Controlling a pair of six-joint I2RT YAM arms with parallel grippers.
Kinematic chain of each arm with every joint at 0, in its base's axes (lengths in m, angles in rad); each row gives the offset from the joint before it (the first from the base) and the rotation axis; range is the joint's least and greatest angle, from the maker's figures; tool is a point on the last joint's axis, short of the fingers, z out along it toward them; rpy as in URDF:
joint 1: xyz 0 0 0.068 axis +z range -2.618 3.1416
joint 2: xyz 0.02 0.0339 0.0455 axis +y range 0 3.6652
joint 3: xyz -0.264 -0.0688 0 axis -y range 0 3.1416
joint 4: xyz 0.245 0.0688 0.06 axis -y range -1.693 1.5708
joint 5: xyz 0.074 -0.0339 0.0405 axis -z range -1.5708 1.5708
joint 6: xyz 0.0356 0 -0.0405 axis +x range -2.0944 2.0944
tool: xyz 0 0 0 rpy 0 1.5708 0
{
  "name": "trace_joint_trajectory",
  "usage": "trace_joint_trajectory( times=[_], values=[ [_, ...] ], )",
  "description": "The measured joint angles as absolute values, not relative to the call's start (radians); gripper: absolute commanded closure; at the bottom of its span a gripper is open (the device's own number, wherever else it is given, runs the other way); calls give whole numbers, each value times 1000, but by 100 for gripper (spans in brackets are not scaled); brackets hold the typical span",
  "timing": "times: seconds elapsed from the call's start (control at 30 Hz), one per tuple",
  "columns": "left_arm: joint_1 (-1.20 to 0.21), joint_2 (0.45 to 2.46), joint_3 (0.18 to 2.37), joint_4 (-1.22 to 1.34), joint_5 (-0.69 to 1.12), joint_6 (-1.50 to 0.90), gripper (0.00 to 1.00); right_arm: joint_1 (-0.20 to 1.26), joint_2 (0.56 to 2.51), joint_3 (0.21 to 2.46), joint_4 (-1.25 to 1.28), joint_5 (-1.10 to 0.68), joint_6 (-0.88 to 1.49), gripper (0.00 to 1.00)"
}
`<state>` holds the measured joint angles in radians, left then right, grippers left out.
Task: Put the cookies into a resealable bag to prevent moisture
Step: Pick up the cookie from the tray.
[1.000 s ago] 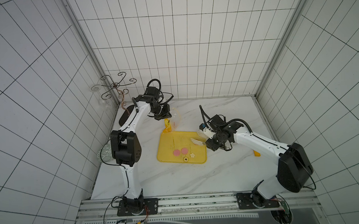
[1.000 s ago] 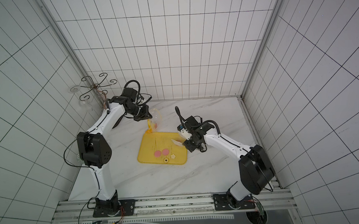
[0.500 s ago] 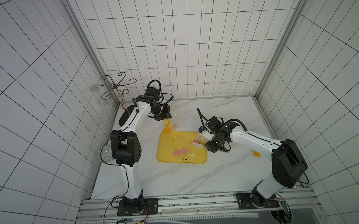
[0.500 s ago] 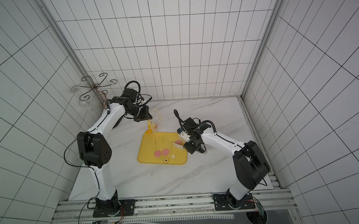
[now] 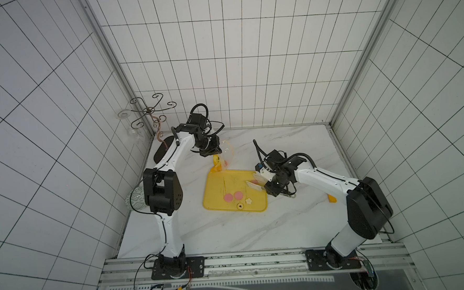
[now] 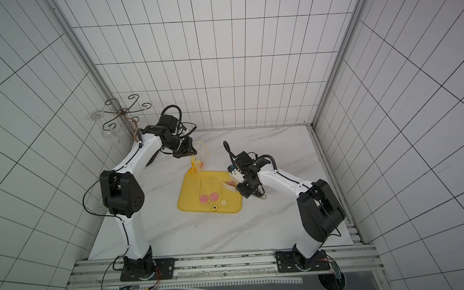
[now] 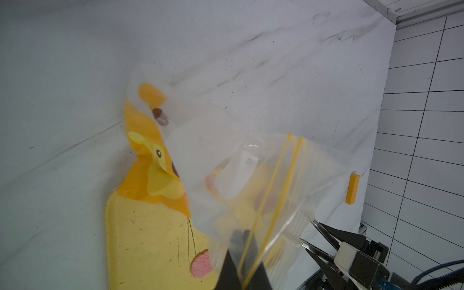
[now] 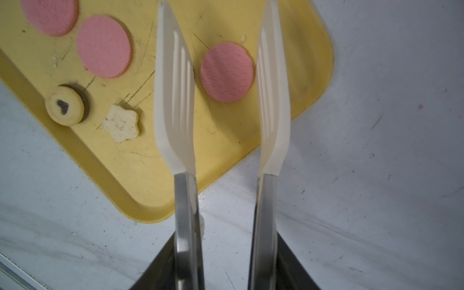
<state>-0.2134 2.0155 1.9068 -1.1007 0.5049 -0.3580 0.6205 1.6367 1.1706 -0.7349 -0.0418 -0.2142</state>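
Five cookies [image 8: 104, 46] lie on the tray [image 8: 221, 140]: three pink ones, a flower piece [image 8: 121, 123] and a yellow round [image 8: 65, 105]. The right gripper [image 8: 216, 7] hangs low over a tray corner with its white tines [image 8: 175, 100] apart. One pink cookie [image 8: 227, 71] sits between them, with one tine just beside its edge and the other a little off. The left gripper [image 7: 242, 271] is clamped on the zip rim of the bag [image 7: 251, 175]. The bag hangs with its yellow bottom reaching the tray's far corner, and something pink shows blurred inside it.

The likely trouble is the pinch. The cookie lies flat and thin, so tines that close too high would ride over it. Because the tines are off-centre, the nearer one would shove the cookie sideways before the other one bites. Too hard a squeeze could snap it.

The bag is pinched at one spot only and its mouth sags. A cookie carried there could catch on the rim and drop onto the table.
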Motion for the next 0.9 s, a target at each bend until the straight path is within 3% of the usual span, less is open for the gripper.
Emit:
trace_joint_trajectory(
  times=[0.47,0.9],
  values=[
    [-213,2016,1907,-1100,505,-358,100,620,1633,1171,-740,-48,-214,57],
    [-213,2016,1907,-1101,505,-358,100,613,1518,1171,-713,-63,-205,58]
  ],
)
